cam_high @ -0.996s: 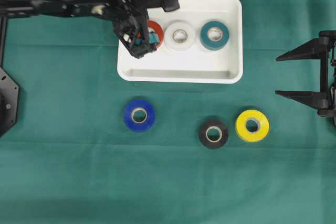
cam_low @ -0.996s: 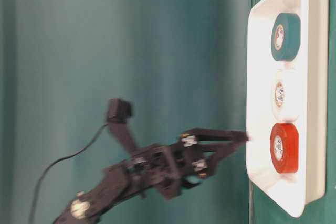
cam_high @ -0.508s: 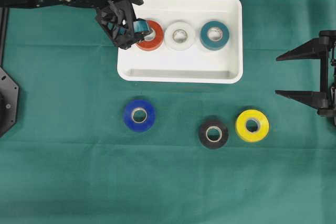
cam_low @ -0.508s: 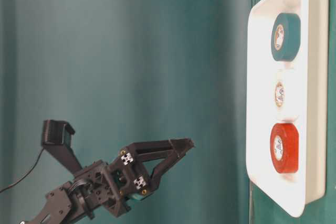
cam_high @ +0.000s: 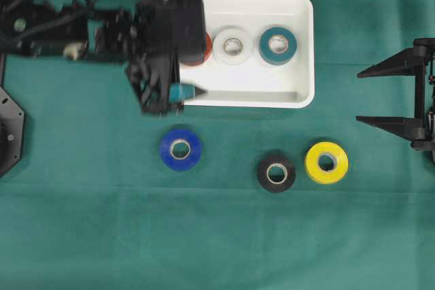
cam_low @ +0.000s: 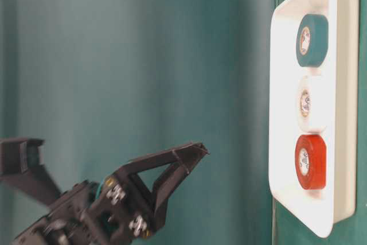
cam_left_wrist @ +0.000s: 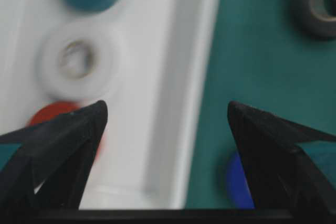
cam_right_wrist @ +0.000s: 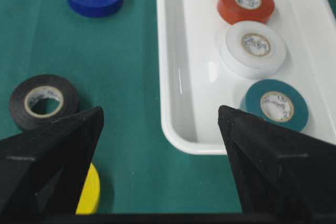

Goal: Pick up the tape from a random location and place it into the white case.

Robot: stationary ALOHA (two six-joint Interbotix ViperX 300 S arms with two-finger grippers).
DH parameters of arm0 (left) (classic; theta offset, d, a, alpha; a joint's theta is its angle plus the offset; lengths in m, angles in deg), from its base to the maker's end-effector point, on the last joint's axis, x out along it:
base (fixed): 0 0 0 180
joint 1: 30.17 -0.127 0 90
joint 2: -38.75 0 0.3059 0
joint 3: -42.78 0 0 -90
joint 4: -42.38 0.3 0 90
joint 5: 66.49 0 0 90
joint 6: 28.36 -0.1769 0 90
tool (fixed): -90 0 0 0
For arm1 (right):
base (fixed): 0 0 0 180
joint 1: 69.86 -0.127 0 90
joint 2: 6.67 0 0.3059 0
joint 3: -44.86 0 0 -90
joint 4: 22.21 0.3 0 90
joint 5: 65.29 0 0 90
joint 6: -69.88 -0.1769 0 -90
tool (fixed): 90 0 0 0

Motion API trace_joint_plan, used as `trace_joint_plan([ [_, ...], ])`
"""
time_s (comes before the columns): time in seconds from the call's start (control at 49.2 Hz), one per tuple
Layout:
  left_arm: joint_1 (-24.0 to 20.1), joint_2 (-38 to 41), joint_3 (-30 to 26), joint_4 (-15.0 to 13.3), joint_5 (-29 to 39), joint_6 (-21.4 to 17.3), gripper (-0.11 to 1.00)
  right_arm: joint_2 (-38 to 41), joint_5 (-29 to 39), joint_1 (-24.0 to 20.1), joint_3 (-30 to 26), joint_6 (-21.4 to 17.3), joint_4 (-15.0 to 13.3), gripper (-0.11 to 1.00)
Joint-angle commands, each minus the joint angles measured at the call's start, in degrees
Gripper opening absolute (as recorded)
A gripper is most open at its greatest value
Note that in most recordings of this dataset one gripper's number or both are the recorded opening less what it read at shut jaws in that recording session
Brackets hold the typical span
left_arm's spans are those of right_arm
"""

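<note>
Left claw [cam_high: 163, 96] spread wide, empty, over case [cam_high: 299, 93] edge. Right claw [cam_high: 391, 96] spread wide, empty, off at bench [cam_high: 217, 236] side.

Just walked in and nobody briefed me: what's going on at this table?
A two-armed robot is sorting tape rolls into the white case. Red, white and teal rolls lie inside it. Blue, black and yellow rolls lie on the green cloth. The left tool is open and empty, above the case's near left corner and the blue roll. The right tool is open at the right edge, holding nothing.
</note>
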Motion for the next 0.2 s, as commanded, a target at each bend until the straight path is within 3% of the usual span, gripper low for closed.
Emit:
trace_joint_plan([
  [0.0, 2.55, -2.55, 0.35, 0.00, -2.55, 0.18, 0.97, 0.53, -0.18, 0.09, -1.49, -0.09, -0.09, 0.86],
  [0.183, 7.21, -4.13, 2.29, -0.09, -5.62, 0.35, 0.97, 0.53, -0.18, 0.09, -1.58, -0.18, -0.09, 0.86],
])
